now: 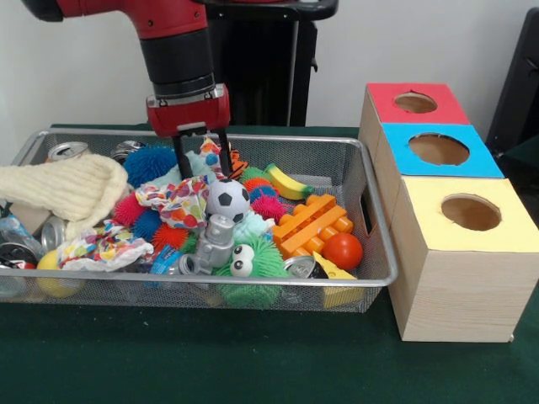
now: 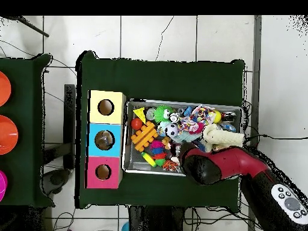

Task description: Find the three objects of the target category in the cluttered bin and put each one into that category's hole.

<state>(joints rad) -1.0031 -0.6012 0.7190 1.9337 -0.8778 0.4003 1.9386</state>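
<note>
Front view: gripper (image 1: 202, 156), fingers parted and empty, hangs inside the wire-mesh bin (image 1: 375, 223) at its far side. No legible writing. One soccer ball (image 1: 227, 199), one orange block (image 1: 312, 223), one crushed bottle (image 1: 17, 231) at the bin's left end. Three boxes; red-topped hole (image 1: 415, 103) farthest.

Overhead view: arm (image 2: 231, 163) overhangs the bin (image 2: 183, 103); three holes, red-topped one (image 2: 103, 172) nearest the robot's desk edge.
</note>
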